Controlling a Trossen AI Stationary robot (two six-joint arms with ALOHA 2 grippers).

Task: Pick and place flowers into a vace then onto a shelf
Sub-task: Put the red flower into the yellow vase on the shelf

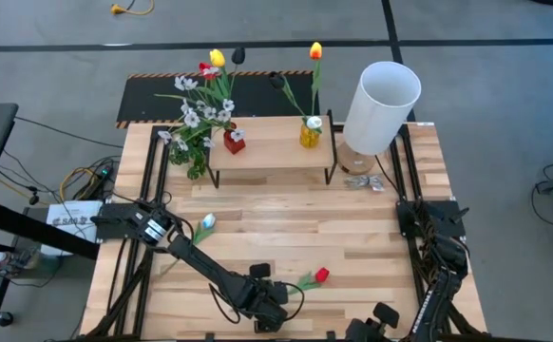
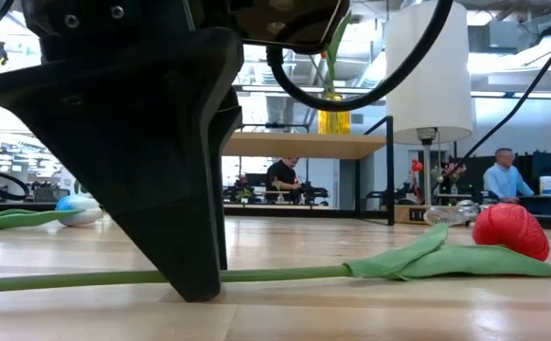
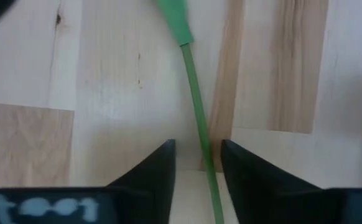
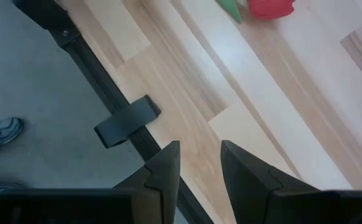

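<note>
A red tulip [image 1: 321,275] [image 2: 510,230] lies flat on the table near its near edge, green stem [image 3: 193,87] pointing toward my left gripper [image 1: 269,306] [image 3: 198,149]. That gripper is open and points down. Its fingers stand on either side of the stem, fingertips at the tabletop, and I see no touch. A white tulip [image 1: 205,222] lies on the left. The shelf [image 1: 272,157] at the far side carries a red vase [image 1: 234,142] and a yellow vase [image 1: 310,133], both holding flowers. My right gripper [image 4: 198,149] waits open over the near right edge.
A tall lamp with a white shade [image 1: 381,95] stands right of the shelf, with a small crumpled silver object [image 1: 364,180] at its foot. A bushy green sprig [image 1: 198,163] hangs beside the red vase. Bare tabletop lies between the shelf and the red tulip. People sit far behind the table.
</note>
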